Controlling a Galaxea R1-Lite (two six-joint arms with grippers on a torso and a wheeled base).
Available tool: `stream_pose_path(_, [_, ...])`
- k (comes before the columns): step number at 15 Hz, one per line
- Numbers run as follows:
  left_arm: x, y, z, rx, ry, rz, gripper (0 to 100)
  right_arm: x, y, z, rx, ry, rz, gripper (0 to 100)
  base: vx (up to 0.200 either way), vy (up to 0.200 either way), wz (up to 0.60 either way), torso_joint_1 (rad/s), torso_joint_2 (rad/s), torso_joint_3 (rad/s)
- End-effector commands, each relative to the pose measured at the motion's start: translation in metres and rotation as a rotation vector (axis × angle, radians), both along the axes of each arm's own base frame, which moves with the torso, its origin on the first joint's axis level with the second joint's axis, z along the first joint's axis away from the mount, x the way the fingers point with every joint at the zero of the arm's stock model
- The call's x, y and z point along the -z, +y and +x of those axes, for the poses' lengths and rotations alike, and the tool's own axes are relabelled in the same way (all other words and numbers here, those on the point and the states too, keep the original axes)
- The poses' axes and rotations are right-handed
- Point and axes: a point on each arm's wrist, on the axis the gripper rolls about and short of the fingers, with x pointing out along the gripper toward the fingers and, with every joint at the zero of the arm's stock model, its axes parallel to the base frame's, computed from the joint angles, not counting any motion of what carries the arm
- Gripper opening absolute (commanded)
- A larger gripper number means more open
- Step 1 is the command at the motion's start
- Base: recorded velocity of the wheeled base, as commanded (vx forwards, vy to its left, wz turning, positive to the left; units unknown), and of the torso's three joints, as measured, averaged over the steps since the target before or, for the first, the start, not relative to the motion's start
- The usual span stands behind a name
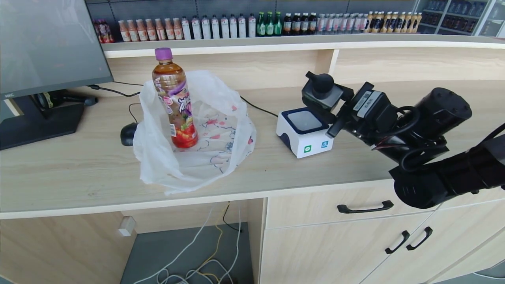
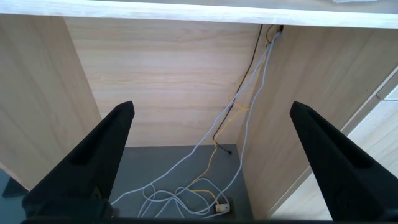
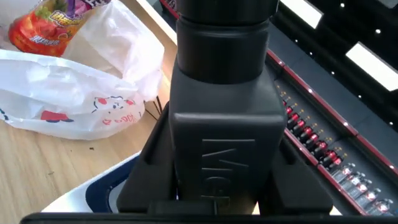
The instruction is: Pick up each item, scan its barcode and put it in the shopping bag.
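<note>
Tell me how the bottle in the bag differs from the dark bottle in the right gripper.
The bagged bottle stands upright inside the bag; the dark bottle is held aloft by the right gripper at the scanner. The bagged bottle is clear, with a purple cap and bright label; the dark bottle is opaque black with a black cap. Both are capped.

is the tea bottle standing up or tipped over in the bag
Upright: the bottle stands cap-up inside the open shopping bag.
</note>
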Motion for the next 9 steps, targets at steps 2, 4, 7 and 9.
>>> stream_pose_path(2, [0.000,0.000,0.000,0.000,-0.001,0.000,100,0.009,-0.006,0.008,0.014,0.004,-0.025,0,0.000,0.000,0.00,0.000,0.00,0.000])
stream_pose_path(4, [0.000,0.000,0.000,0.000,-0.001,0.000,100,0.015,0.002,0.007,-0.031,-0.017,-0.068,0,0.000,0.000,0.00,0.000,0.00,0.000])
stream_pose_path(7, [0.000,0.000,0.000,0.000,-0.001,0.000,100,0.016,0.000,0.009,-0.057,-0.025,-0.086,0,0.000,0.000,0.00,0.000,0.00,0.000])
stream_pose_path(9, [0.000,0.000,0.000,0.000,-0.001,0.000,100,0.022,0.002,0.011,-0.090,-0.024,-0.110,0,0.000,0.000,0.00,0.000,0.00,0.000])
